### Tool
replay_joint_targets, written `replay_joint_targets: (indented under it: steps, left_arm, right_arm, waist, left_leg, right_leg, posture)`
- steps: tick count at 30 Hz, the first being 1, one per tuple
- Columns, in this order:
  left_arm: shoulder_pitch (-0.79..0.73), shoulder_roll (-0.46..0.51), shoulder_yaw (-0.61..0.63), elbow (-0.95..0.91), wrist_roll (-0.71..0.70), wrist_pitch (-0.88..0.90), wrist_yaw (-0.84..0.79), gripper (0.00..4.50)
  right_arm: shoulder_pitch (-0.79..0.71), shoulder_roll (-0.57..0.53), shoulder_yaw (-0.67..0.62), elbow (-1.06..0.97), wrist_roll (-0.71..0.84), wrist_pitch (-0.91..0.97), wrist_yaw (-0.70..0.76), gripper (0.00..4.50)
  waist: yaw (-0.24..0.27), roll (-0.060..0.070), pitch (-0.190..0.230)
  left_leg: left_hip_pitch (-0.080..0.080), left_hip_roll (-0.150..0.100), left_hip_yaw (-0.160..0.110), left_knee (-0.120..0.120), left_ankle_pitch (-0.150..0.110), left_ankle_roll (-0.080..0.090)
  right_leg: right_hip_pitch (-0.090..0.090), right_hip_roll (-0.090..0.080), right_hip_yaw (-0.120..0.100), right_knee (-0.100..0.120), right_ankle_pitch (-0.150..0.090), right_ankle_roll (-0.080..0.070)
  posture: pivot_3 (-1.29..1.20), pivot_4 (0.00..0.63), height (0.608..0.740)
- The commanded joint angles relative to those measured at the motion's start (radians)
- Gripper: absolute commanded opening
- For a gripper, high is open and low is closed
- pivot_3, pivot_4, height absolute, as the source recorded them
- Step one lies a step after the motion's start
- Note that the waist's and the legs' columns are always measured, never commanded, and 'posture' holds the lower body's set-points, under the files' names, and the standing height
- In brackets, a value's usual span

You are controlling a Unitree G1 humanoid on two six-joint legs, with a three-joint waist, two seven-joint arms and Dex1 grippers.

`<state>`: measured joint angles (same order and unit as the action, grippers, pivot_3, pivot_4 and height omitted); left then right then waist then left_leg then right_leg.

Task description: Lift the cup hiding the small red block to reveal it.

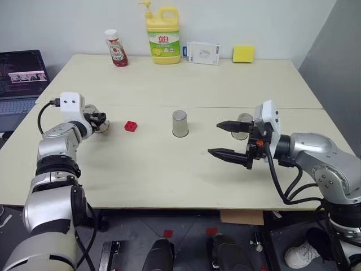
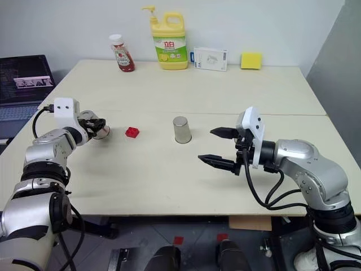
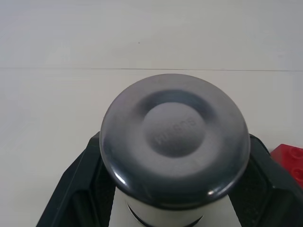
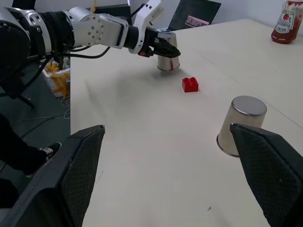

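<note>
Where the left gripper (image 1: pixel 100 120) reaches over the table's left side, its black fingers (image 3: pixel 75 189) are opening around an upturned steel cup (image 4: pixel 167 56), letting go of the wall on both sides with the closed base facing the wrist camera. Whether that cup's rim touches the table or hangs just above it cannot be told. Just beside it, toward the table's middle, the small red block (image 1: pixel 131 126) lies uncovered on the bare wood, apart from the cup.

The right gripper (image 1: pixel 225 139) hovers over the table's right half with its jaws spread wide and nothing between them. A second cup (image 1: pixel 180 123) stands mouth-down near the table's middle, between the two grippers, and a third cup (image 1: pixel 244 125) sits mouth-down just behind the right gripper's fingers, partly hidden by them.

Along the far edge stand a white-capped sauce bottle (image 1: pixel 116 48), a yellow detergent jug (image 1: pixel 163 34), a white box (image 1: pixel 203 53) and a yellow sponge (image 1: pixel 243 54). A laptop (image 1: pixel 21 79) sits off the table's left edge.
</note>
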<state>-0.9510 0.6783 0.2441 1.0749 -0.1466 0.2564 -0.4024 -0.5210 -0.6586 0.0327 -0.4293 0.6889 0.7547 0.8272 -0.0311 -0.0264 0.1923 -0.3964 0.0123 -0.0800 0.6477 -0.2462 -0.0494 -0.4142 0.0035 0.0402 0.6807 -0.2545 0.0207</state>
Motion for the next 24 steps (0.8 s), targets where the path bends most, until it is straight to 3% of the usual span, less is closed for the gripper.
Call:
replay_joint_targets:
  steps: [1, 6, 12, 18, 24]
  left_arm:
    - [-0.045, 0.010, 0.019, 0.038, -0.001, -0.039, 0.026, 3.43]
    - [-0.057, 0.014, 0.028, 0.047, -0.015, -0.048, 0.011, 4.44]
    - [-0.066, 0.034, 0.032, -0.030, -0.016, -0.066, 0.009, 4.44]
    - [-0.012, 0.085, 0.020, -0.306, -0.038, -0.002, -0.119, 4.44]
    - [0.182, 0.204, -0.022, -0.645, -0.072, 0.127, -0.346, 4.44]
  right_arm:
    - [-0.015, -0.006, -0.014, -0.021, 0.005, -0.005, 0.006, 4.50]
    - [-0.016, -0.011, -0.023, -0.025, 0.010, 0.002, 0.003, 4.50]
    - [-0.009, -0.011, -0.030, -0.027, 0.010, 0.001, 0.000, 4.50]
    - [0.004, -0.005, -0.042, -0.034, 0.018, 0.003, -0.014, 4.50]
    - [0.013, -0.016, -0.060, -0.024, 0.009, -0.014, -0.009, 4.50]
  waist:
    - [-0.001, 0.000, 0.000]
    - [-0.001, 0.000, 0.000]
    - [-0.001, 0.000, 0.000]
    - [-0.001, 0.000, 0.000]
    - [-0.010, 0.000, 0.000]
  left_leg:
    - [0.000, 0.000, 0.000, 0.000, 0.000, 0.000]
    - [0.000, 0.000, 0.000, 0.000, 0.000, 0.000]
    - [0.000, 0.000, 0.000, 0.000, 0.000, 0.000]
    - [-0.001, 0.000, 0.000, 0.000, 0.000, 0.000]
    - [0.000, 0.000, 0.001, -0.001, 0.000, 0.000]
  right_leg:
    - [0.000, 0.000, 0.000, 0.000, 0.000, 0.000]
    - [0.000, 0.000, 0.000, 0.000, 0.000, 0.000]
    - [0.000, 0.000, 0.000, 0.000, 0.000, 0.000]
    - [-0.001, 0.000, 0.000, 0.000, 0.000, -0.001]
    - [-0.001, -0.001, 0.001, 0.001, 0.000, -0.001]
  posture:
    - [0.00, 0.150, 0.740]
    - [0.00, 0.150, 0.740]
    - [0.00, 0.150, 0.740]
    - [0.00, 0.150, 0.740]
    - [0.00, 0.150, 0.740]
